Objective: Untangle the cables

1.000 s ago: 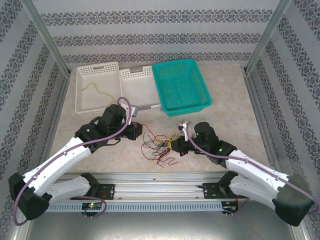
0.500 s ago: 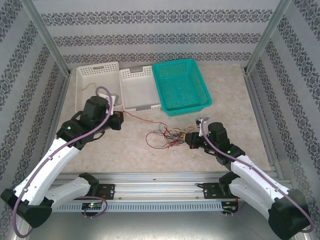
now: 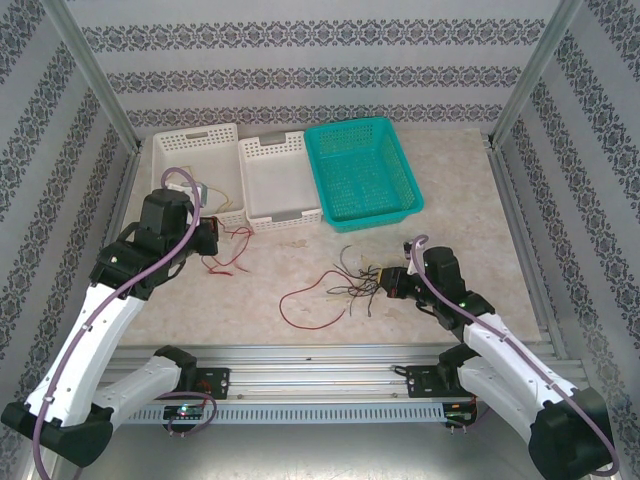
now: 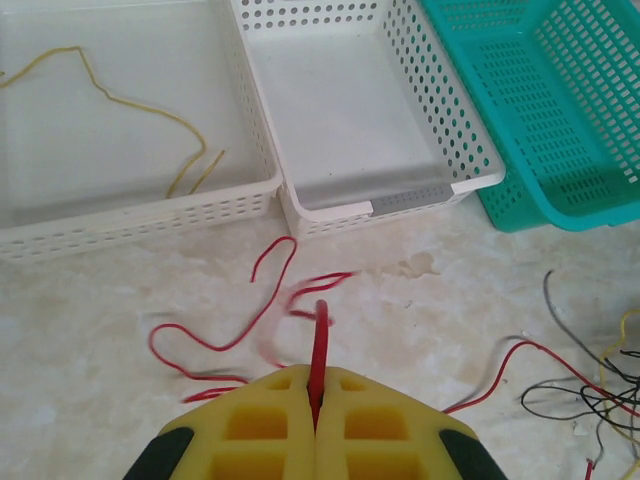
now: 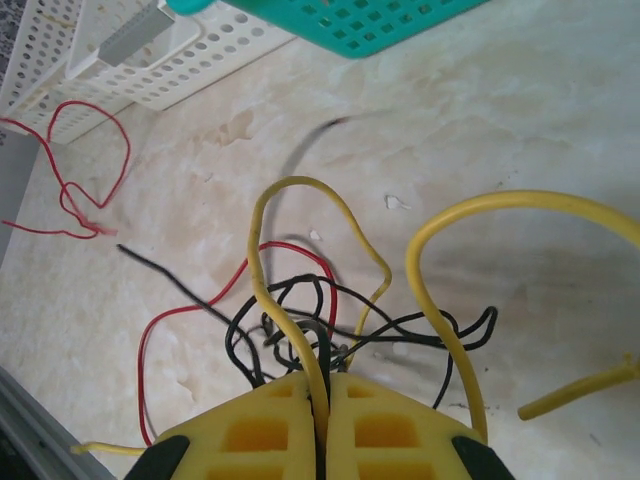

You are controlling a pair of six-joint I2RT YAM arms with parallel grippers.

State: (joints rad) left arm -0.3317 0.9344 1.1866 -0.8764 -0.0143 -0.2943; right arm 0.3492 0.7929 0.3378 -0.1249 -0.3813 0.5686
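My left gripper (image 3: pixel 212 240) hovers just in front of the left white basket (image 3: pixel 195 135), shut on a red cable (image 4: pixel 320 325) whose loose end curls over the table (image 3: pixel 230 258). That cable lies apart from the other cables. Over on the right, my right gripper (image 3: pixel 386 283) is shut on a yellow cable (image 5: pixel 283 300) and a black one in the tangle (image 3: pixel 352 285) of black, yellow and red cables (image 5: pixel 330 320). Another red cable (image 3: pixel 308 305) loops out of the tangle to the left. A yellow cable (image 4: pixel 130 100) lies in the left white basket.
A second white basket (image 3: pixel 272 148) stands between the left one and a teal basket (image 3: pixel 345 128) along the back. Metal frame posts rise at both sides, and a rail (image 3: pixel 320 355) runs along the near edge.
The left gripper has moved left and back towards the white basket, drawing the red cable out of the tangle. The right gripper has shifted right with the remaining bundle.
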